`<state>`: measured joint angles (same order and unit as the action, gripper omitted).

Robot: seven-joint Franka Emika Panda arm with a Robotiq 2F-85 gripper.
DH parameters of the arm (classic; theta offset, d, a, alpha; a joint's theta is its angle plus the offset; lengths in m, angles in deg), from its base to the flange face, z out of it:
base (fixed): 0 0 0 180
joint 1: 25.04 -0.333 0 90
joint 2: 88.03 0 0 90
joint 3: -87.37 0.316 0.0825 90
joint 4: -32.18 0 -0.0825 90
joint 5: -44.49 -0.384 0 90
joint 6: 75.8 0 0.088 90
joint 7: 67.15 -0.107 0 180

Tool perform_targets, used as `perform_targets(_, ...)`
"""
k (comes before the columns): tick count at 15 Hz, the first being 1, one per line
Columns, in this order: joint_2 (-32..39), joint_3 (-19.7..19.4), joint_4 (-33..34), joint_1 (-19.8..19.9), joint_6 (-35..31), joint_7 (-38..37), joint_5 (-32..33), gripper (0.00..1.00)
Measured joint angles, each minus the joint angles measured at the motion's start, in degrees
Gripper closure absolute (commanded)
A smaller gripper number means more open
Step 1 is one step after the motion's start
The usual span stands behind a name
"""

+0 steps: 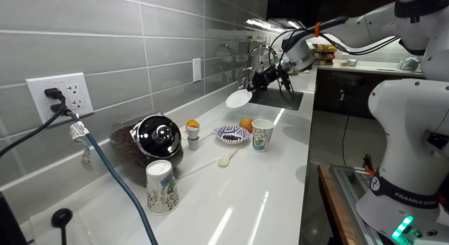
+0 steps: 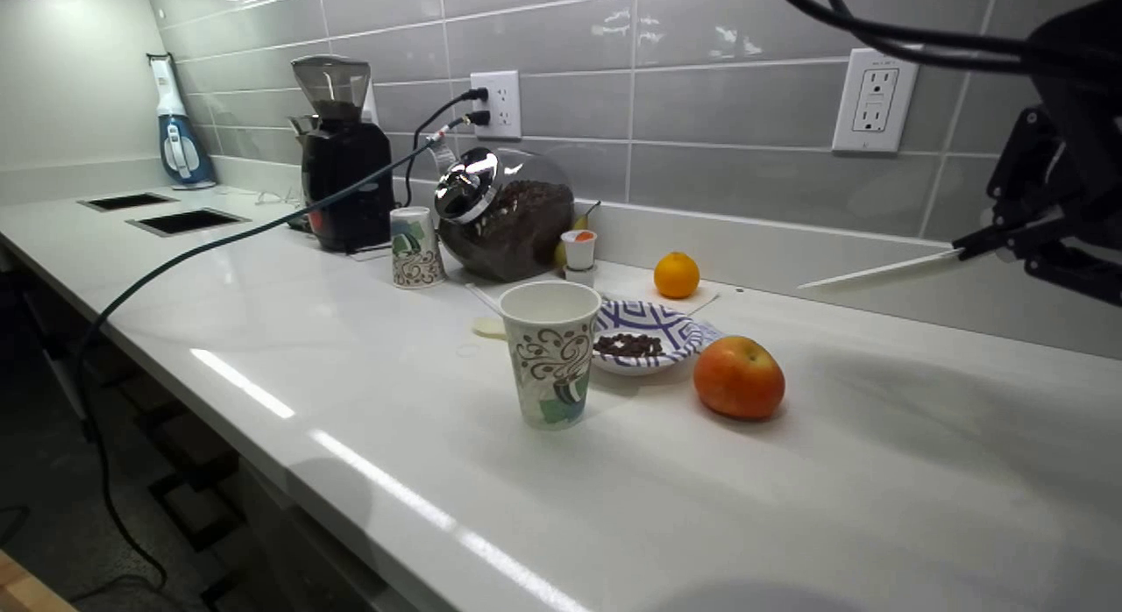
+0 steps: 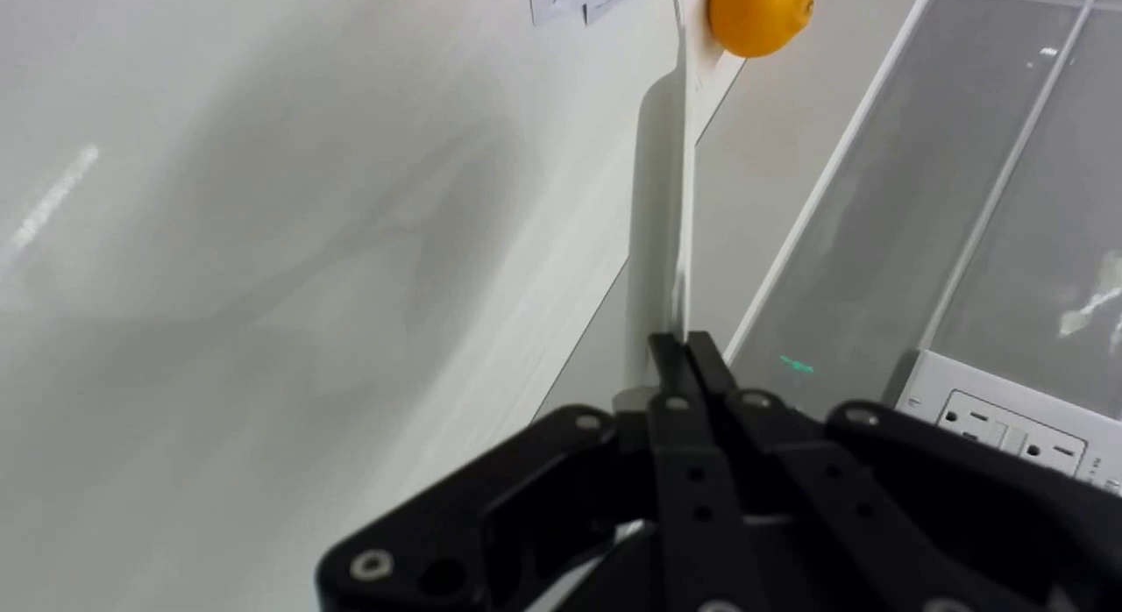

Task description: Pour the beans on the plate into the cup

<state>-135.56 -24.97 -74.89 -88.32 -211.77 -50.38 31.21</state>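
A round, shallow white plate (image 1: pixel 239 98) is pinched by its edge in the closed black hand (image 3: pixel 682 340) above the white bench (image 2: pixel 833 507); small dark-brown beans (image 2: pixel 629 345) are held in a purple-and-white patterned bowl (image 2: pixel 675 326).

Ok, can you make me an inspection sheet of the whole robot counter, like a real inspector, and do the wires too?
Surface: white counter, shiny, with bright light streaks.
Job's things: dark beans lying in a purple-patterned dish; white plate, tilted, held off the counter, no beans seen on the face that shows.
Cups: small whitish cups, stacked; open paper cup, upright; upside-down paper cup.
Clutter: pale spoon, red-orange fruit, orange fruit, clear jar with dark contents.
Grippers: one gripper, shut on the plate's edge.
Cables: blue cable from the wall outlet across the counter; black cables at the robot arm.
Surroundings: grey tiled wall, black grinder, dark sink.
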Motion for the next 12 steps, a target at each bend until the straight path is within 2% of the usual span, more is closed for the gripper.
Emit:
perform_targets(6, -7.97, -1.48, 7.18, -6.7, 1.38, -5.56, 7.14, 0.31)
perform_targets(10, -6.38, 1.11, 7.39, -5.49, 5.82, -10.96, 9.43, 0.02)
perform_targets(12, -3.87, 3.78, 6.16, -3.22, 6.47, -11.81, 11.19, 0.0)
